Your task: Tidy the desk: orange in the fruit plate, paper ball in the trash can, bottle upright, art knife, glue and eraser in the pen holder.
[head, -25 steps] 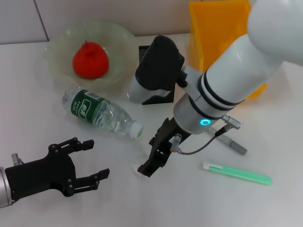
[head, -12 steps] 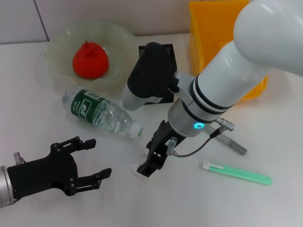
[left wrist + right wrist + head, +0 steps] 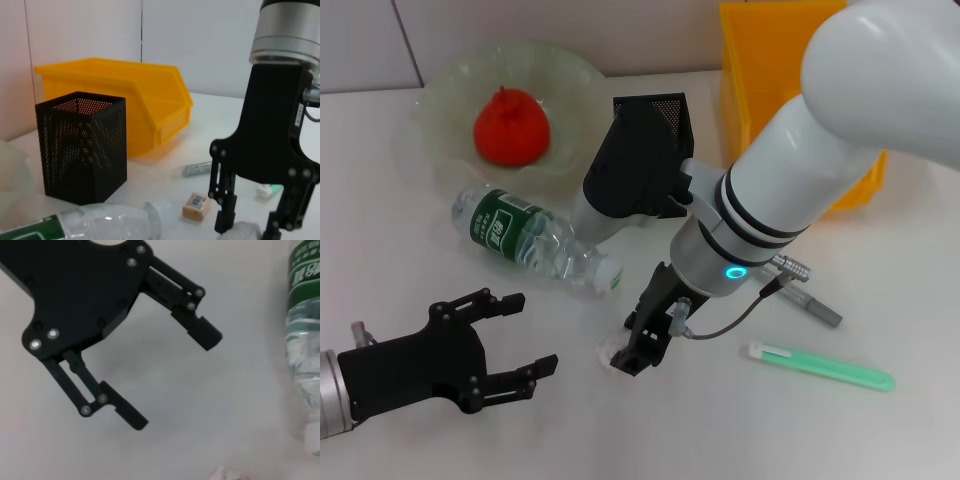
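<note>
At the near left the left gripper [image 3: 520,335] hovers above the table [image 3: 400,250], fingers spread wide and holding nothing. Behind it the orange [image 3: 511,124] sits in the fruit plate [image 3: 450,75], and the bottle [image 3: 535,238] lies on its side just in front of the plate. The right gripper [image 3: 632,357] is down at the table, its fingers astride the white paper ball [image 3: 241,232]; whether they actually press it is hard to judge. The eraser [image 3: 196,205] lies beside it. The pen holder [image 3: 82,145] stands behind, the yellow bin [image 3: 790,90] to its right. The glue [image 3: 810,302] and green art knife [image 3: 825,366] lie farther right.
</note>
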`<state>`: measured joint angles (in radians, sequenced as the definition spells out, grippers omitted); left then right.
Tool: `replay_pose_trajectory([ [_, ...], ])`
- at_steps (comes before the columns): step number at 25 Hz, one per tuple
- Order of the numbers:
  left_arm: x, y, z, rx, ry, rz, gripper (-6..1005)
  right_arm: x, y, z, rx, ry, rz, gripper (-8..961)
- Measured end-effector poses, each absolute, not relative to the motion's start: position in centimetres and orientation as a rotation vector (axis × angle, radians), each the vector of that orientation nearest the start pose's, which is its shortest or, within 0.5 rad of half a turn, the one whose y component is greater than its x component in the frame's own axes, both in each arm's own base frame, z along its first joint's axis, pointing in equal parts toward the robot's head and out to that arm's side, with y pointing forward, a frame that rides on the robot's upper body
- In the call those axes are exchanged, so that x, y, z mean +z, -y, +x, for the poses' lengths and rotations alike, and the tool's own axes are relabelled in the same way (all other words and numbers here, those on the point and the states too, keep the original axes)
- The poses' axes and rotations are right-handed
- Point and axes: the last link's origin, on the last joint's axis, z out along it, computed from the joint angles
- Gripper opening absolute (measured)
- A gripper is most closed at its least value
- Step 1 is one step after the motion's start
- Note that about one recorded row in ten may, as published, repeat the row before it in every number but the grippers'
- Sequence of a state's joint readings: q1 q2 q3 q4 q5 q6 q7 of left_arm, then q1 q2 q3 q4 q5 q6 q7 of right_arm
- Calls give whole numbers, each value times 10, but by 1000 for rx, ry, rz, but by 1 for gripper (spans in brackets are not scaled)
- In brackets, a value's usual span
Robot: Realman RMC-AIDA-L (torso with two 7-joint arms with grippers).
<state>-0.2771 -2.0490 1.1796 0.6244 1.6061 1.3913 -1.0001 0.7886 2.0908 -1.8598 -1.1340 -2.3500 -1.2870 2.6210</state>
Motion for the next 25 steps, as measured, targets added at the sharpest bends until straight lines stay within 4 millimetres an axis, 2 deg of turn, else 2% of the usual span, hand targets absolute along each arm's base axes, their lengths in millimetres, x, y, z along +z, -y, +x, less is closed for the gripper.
replay_pose_trajectory([
  [6, -39, -271, -298, -615, 325, -2731, 792, -113, -330, 117, -555, -561, -2905, 454],
  [14, -39, -271, -298, -625, 334, -2721, 788, -105, -331, 119, -517, -591, -2901, 338],
  [20, -37, -268, -300, -648, 356, -2704, 785, -64, -347, 117, -288, -766, -2860, 279],
  [21, -36, -267, -299, -660, 357, -2703, 785, -47, -352, 116, -208, -811, -2841, 273],
  [22, -36, -266, -298, -673, 358, -2702, 784, -47, -352, 116, -208, -811, -2841, 273],
  [25, -36, -263, -295, -720, 362, -2707, 783, -12, -365, 120, -80, -872, -2751, 272],
])
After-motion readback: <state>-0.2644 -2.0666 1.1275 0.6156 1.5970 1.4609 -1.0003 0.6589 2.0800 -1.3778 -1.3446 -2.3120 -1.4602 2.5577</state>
